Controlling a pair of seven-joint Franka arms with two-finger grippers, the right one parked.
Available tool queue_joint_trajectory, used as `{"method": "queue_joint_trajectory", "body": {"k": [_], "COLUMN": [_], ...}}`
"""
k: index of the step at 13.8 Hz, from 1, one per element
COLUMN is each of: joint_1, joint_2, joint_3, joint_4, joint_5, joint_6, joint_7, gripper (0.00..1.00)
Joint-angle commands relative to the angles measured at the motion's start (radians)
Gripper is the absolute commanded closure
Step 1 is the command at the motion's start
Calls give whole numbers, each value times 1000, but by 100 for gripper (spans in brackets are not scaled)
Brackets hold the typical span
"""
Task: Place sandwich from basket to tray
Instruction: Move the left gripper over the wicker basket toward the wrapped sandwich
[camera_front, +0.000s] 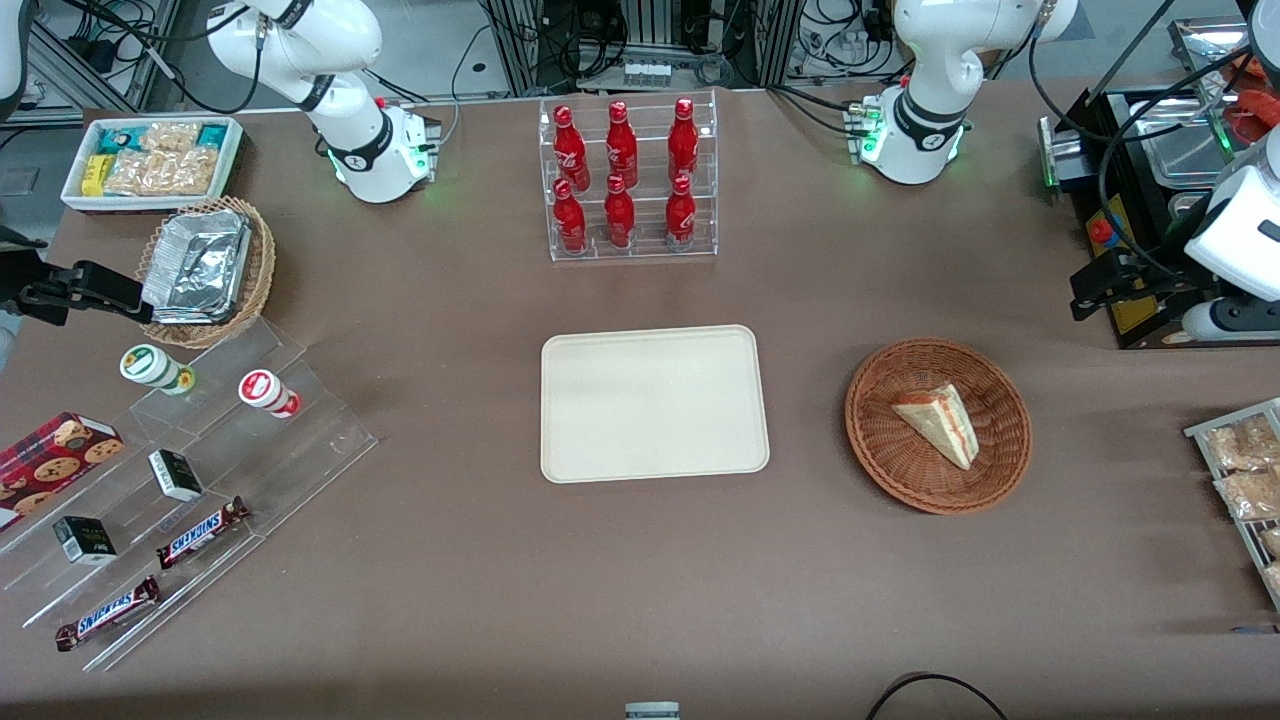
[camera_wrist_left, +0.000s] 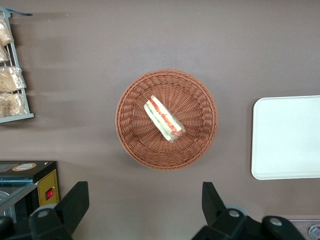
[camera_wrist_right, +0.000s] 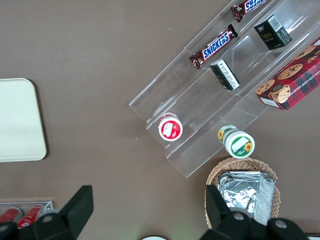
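On the brown table, front view: the small triangular sandwich of pale bread with red-orange and green filling (camera_front: 938, 424) lies inside the round, shallow, reddish-brown woven wicker basket (camera_front: 882, 448), toward the working arm's end of the table. The flat cream-beige rectangular tray with rounded corners (camera_front: 654, 402) sits at mid-table, well apart from the basket, and carries nothing. The clear acrylic rack of red bottles (camera_front: 628, 180) stands farther from the camera than the tray. The left arm's gripper (camera_front: 1092, 292) hangs out at the table's edge, farther from the camera than the basket and not over it.

Left wrist view: the gripper (camera_wrist_left: 145, 202) looks down on the basket (camera_wrist_left: 134, 134), with the sandwich (camera_wrist_left: 163, 118) resting at its centre, cut edge showing. The two black fingers (camera_wrist_left: 75, 202) stand wide apart and hold nothing. An edge of the tray (camera_wrist_left: 286, 137) shows bare.

Right wrist view: one end of the tray (camera_wrist_right: 20, 120) appears, likewise bare.

Assessment: no part of the transfer is done. Approach, grasp, lift, carry to the tray and release all remain.
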Motion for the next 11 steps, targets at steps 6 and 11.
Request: {"method": "queue_joint_trajectory", "body": {"k": [6, 11], "joint_1": [8, 5], "joint_2": [54, 51], "joint_3": [3, 3], "joint_4": [-70, -338], "joint_5": [6, 31], "joint_6": [34, 390], "joint_7": [2, -238], "gripper": [0, 0]}}
